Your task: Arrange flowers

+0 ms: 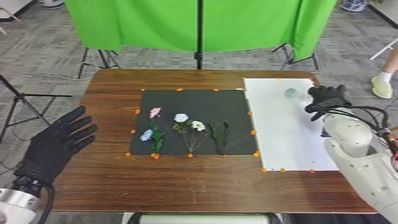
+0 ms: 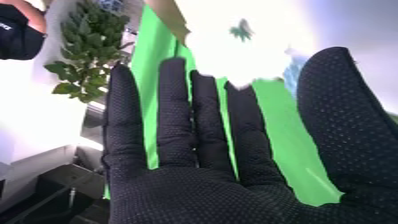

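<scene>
Holding nothing, my released right hand (image 1: 330,99) is near the glass vase (image 1: 290,92); my relaxed left hand (image 1: 51,147) is by the tabletop (image 1: 111,107) edge.

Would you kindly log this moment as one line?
Right black-gloved hand: open, by white sheet | left black-gloved hand: open, left of square black mat | green-stemmed flowers: lying on mat

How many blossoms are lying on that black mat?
4: a pink blossom and a blue blossom on the left, a pale blue blossom and a white blossom near the middle. More may hide in the greenery.
</scene>
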You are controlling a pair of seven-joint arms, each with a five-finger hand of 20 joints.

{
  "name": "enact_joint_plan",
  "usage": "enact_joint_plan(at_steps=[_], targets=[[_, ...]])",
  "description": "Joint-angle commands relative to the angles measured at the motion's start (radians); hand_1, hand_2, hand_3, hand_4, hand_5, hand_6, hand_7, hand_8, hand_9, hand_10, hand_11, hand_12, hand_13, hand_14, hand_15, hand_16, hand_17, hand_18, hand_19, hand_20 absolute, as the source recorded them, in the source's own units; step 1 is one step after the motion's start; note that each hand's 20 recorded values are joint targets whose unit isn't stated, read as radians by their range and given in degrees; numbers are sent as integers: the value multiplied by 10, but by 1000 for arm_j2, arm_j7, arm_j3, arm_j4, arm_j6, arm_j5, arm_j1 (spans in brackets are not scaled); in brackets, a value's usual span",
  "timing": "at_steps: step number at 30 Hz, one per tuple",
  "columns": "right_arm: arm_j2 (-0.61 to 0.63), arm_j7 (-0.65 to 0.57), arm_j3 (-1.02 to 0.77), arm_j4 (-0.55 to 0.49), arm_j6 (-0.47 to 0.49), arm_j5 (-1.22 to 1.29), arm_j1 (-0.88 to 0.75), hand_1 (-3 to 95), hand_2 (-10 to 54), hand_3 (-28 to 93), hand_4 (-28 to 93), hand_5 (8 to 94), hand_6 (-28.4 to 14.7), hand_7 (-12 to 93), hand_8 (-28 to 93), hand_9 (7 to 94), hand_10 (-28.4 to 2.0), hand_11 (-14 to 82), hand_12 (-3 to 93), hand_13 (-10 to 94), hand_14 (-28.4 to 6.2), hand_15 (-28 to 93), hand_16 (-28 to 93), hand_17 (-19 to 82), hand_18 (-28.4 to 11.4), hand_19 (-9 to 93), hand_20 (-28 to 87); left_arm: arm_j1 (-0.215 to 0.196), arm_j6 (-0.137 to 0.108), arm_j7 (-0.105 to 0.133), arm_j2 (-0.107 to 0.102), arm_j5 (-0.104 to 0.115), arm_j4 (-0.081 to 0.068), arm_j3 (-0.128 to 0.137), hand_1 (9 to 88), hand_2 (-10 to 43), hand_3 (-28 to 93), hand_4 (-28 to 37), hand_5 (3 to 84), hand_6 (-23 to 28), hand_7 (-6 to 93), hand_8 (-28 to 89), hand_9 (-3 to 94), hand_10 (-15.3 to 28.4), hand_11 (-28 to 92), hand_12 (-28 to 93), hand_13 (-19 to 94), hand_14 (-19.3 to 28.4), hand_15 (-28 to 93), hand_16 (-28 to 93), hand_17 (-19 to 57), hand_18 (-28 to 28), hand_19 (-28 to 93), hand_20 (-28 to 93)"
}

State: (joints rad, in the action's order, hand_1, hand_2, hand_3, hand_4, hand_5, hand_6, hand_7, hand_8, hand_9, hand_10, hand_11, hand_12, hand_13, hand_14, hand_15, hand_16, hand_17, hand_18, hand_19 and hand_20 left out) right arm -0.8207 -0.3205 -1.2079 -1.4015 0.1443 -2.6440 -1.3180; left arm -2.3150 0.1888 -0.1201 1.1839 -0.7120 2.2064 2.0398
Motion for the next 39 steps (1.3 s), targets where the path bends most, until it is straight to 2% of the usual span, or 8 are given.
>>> enact_joint_plan(at_steps=[1,3,4,6,9,17,22,39], targets=[[-6,5,21,81,-136,-44,15,320,-95,910,-283,353,-16,304,-213,433,-76,340,180,492,-28,439,156,173,-164,647,220,-11,18,-6,4,-3,-1,2,247,-6,704,-277,261,18,206,-118,223,103,205,154,159,136,299,-10,-119,189,396,67],[-8,28,10,83,-164,-24,9,354,-95,888,-282,418,6,331,-230,524,-65,370,206,546,-14,502,179,205,-157,702,265,-15,20,-6,7,-4,1,4,247,-6,704,-278,262,20,205,-117,224,103,205,153,159,136,298,-10,-119,189,396,67],[-10,45,2,83,-171,-26,7,422,-95,834,-282,527,28,391,-201,682,-39,265,330,634,10,501,274,250,-157,754,322,-15,17,-5,8,-4,1,4,246,-6,705,-278,263,20,204,-117,225,103,206,153,159,136,298,-10,-119,189,396,67],[-13,67,-13,68,-139,-42,-1,491,-93,807,-282,665,39,438,-162,832,-23,189,408,736,12,511,322,316,-158,805,372,-17,15,-6,8,-4,1,4,246,-6,705,-278,265,21,202,-116,225,104,207,153,159,136,298,-10,-118,189,396,66],[-9,77,-9,39,-170,-30,-13,507,-95,823,-283,735,35,430,-143,895,-19,161,438,785,14,517,343,351,-161,832,397,-15,18,-8,9,-3,1,7,246,-7,706,-278,266,21,203,-115,227,105,207,153,159,136,298,-10,-119,189,396,67],[-81,211,92,-139,-311,4,23,500,-95,848,-283,748,30,435,-142,905,-23,157,447,789,11,519,356,353,-165,834,404,-12,17,-9,8,-3,2,6,246,-6,705,-278,267,20,203,-115,229,106,207,152,159,136,298,-11,-118,189,396,67],[-173,320,223,-159,-350,4,109,497,-95,849,-283,746,30,438,-141,903,-25,158,452,785,11,521,361,351,-164,832,405,7,24,-16,2,-2,-6,-11,246,-6,704,-278,267,21,202,-115,229,105,208,153,160,136,299,-10,-118,189,396,67],[-247,397,313,-103,-223,-152,127,491,-95,841,-283,723,38,465,-157,887,-24,160,449,756,10,522,367,323,-157,812,410,1,18,-23,2,0,-5,-11,245,-6,705,-278,267,21,202,-115,229,105,207,152,160,136,299,-10,-119,189,396,67]])
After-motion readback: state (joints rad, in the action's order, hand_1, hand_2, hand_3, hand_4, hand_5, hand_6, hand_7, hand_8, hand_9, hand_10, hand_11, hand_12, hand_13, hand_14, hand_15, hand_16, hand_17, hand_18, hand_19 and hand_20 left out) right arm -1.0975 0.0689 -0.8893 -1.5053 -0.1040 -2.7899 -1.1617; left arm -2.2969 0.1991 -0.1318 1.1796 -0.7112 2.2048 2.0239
